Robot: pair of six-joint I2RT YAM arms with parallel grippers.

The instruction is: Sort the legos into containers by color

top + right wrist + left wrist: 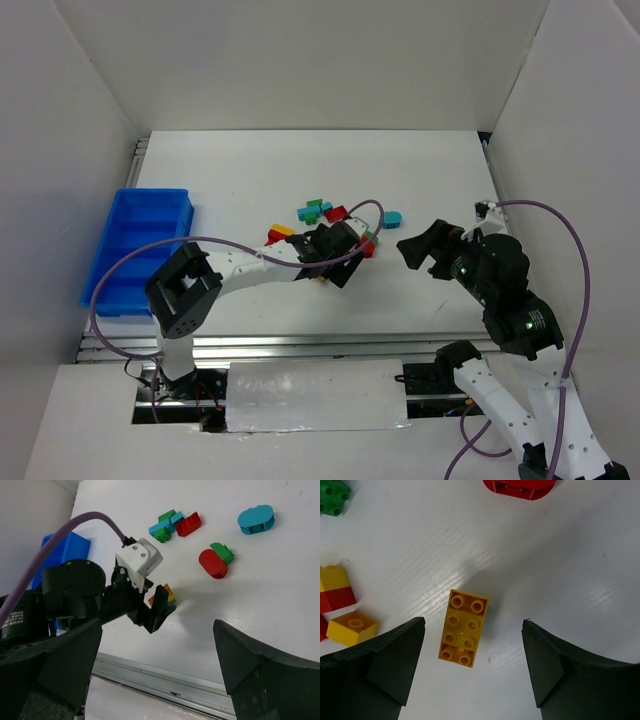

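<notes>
My left gripper (474, 652) is open, low over the table, with a yellow two-by-four lego (464, 628) lying flat between its fingers (395, 665), nearer the left one and untouched. In the top view the left gripper (335, 265) sits at the near edge of the lego cluster. Other legos lie around: a red rounded one (520, 487), a green one (332, 497), a yellow-and-red one (335, 587), a small yellow one (352, 627). A teal rounded lego (392, 217) lies apart to the right. My right gripper (425, 250) is open and empty above the table. The blue tray (135, 250) stands far left.
The right wrist view shows the left gripper (150, 605), red (212, 564) and green (222, 552) rounded legos, a teal, green and red group (175, 524), and the table's metal front rail (165, 680). White walls enclose the table.
</notes>
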